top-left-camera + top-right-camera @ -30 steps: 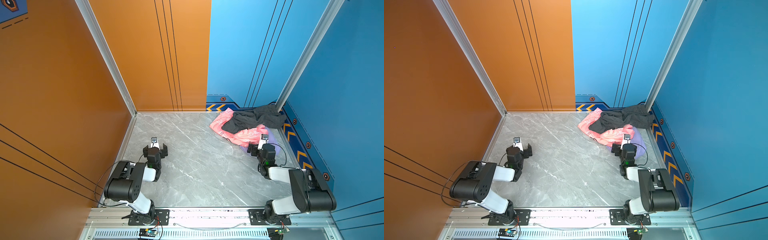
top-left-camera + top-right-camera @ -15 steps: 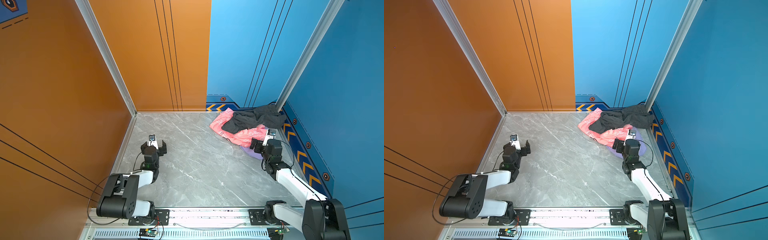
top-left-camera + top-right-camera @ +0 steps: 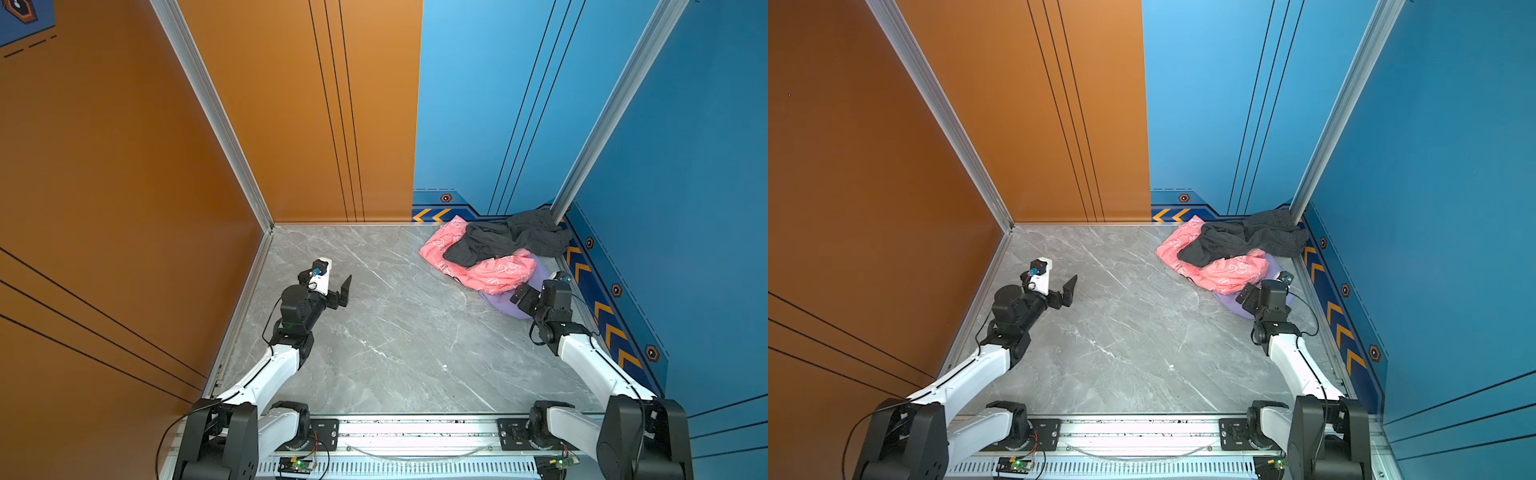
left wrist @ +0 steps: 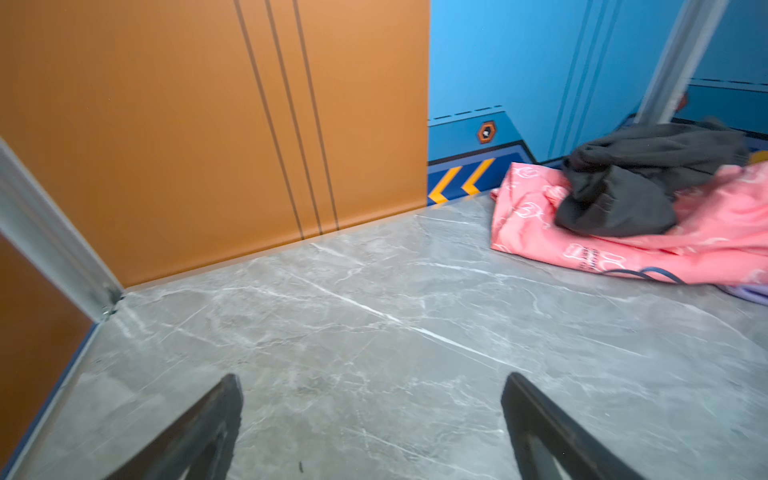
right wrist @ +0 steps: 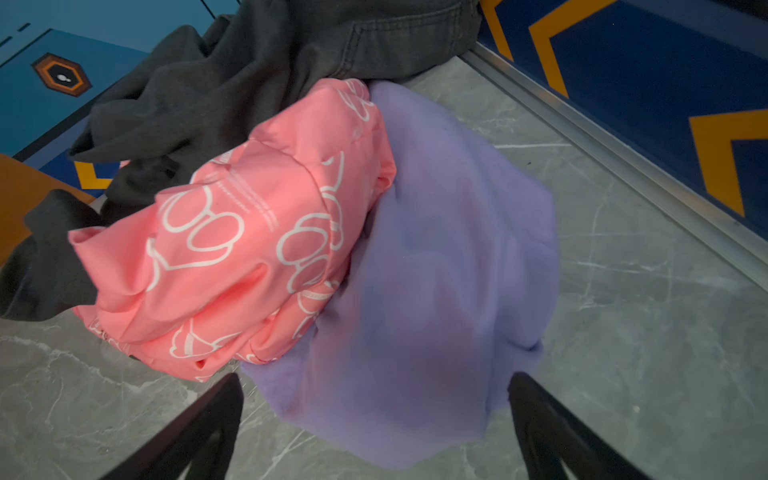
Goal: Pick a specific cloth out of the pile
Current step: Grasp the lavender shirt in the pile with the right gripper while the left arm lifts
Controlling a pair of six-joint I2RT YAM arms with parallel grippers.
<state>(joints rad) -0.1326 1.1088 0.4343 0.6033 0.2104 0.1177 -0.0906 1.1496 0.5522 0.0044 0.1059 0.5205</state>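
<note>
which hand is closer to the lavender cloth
Right. The right hand is open at the near edge of the lavender cloth; the left hand is open over the table, well away from it.

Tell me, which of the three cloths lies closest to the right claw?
The plain lavender cloth, just ahead of the open right gripper. The pink printed cloth overlaps its edge, and the dark grey cloth lies farther back.

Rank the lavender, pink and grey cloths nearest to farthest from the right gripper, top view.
From the right gripper, in a top view:
1. Lavender cloth: at its open fingers, closest to the arm.
2. Pink cloth: overlapping the lavender, just behind.
3. Dark grey cloth: on the pink, in the far right corner.
</note>
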